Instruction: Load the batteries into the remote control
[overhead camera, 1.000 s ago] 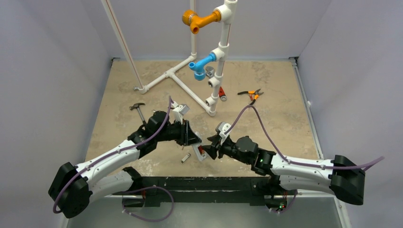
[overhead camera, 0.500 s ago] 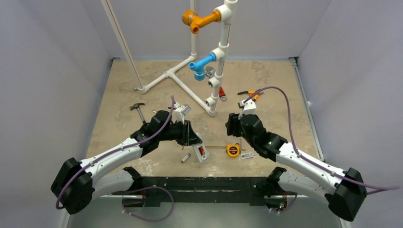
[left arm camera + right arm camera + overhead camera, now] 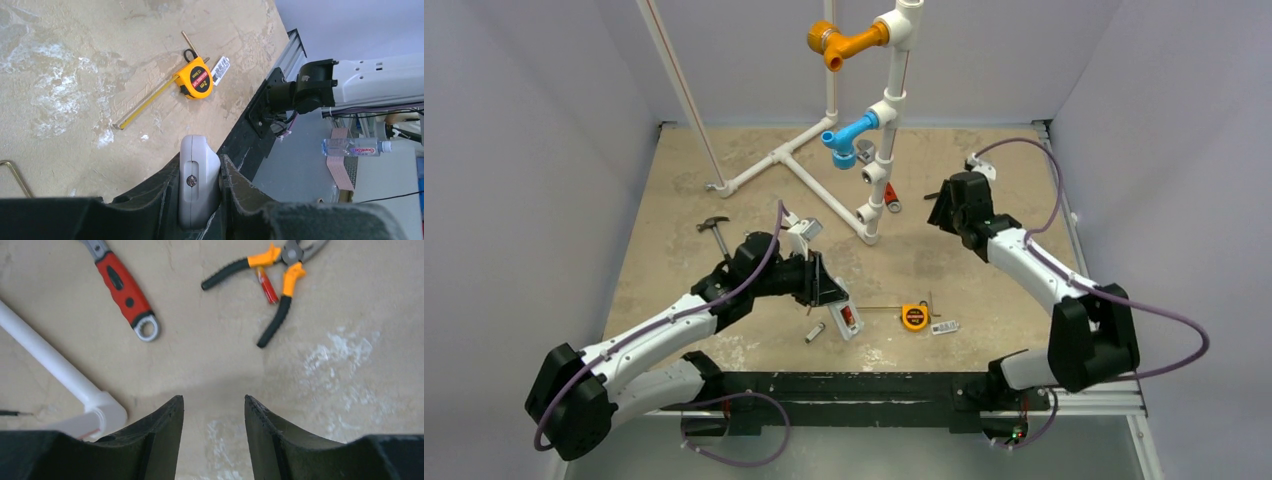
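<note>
We keep the remote control [image 3: 198,180] clamped in our left pincer [image 3: 199,169], tilted low over the surface [image 3: 924,270] near the front edge, probably to present its bay for loading. Our right pincer [image 3: 213,407] hangs open and empty above a loose red battery [image 3: 266,285] lying between the handles of the pliers [image 3: 291,274], apparently lining up to fetch it.

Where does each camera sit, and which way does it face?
Top: above and behind the bases, looking down at the table; left arm and right arm show whole.
Left wrist: on the left arm, looking past the left claw, shut on the remote, toward the tape measure; the right arm's base shows.
Right wrist: looking down past the open right claw at pliers, a battery and a wrench.
Shared: top and left wrist both show the tape measure.
</note>
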Motion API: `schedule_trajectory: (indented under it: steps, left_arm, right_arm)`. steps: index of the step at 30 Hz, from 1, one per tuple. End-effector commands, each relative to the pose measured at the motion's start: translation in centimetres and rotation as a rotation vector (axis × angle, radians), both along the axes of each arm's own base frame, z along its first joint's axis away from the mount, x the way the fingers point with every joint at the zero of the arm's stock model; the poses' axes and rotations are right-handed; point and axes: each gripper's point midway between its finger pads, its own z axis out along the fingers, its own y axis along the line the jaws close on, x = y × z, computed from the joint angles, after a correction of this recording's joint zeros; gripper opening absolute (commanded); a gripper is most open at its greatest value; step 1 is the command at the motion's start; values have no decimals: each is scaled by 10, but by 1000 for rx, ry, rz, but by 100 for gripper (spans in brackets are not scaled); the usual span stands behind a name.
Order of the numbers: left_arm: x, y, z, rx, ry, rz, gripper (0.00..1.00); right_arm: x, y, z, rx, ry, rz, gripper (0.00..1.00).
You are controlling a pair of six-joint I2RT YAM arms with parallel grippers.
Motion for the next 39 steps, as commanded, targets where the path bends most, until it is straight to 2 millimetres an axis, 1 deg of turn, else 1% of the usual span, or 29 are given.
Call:
schedule_trajectory:
  steps: [1, 3, 5, 9, 11, 16, 18, 23, 30, 39]
  left_arm:
    - [0, -5, 46, -87, -96, -24, 0]
    - [0, -4, 48, -91, -106, -25, 0]
    - [-3, -2, 43, -69, -83, -24, 0]
    - [-5, -2, 44, -68, -78, -36, 0]
    - [-6, -1, 44, -65, -77, -35, 0]
    - [-5, -1, 44, -66, -77, -31, 0]
    - [-5, -2, 45, -67, -79, -33, 0]
    - [-5, 0, 44, -62, -84, -25, 0]
    - [-5, 1, 44, -57, -85, -26, 0]
    - [-4, 4, 45, -57, -92, -5, 0]
  right_arm:
    - [53, -2, 21, -62, -84, -37, 46]
    - [67, -3, 9, -107, -58, -28, 45]
    - [80, -6, -2, -157, -35, -18, 44]
    - [97, -16, -21, -244, 22, 8, 44]
    - [102, -20, -26, -269, 46, 22, 44]
    - [114, -26, -25, -310, 57, 48, 44]
    - [118, -28, -30, -304, 70, 56, 45]
    - [125, -36, -45, -283, 121, 72, 44]
    - [124, -47, -63, -252, 171, 78, 45]
    - [126, -53, -76, -200, 198, 93, 44]
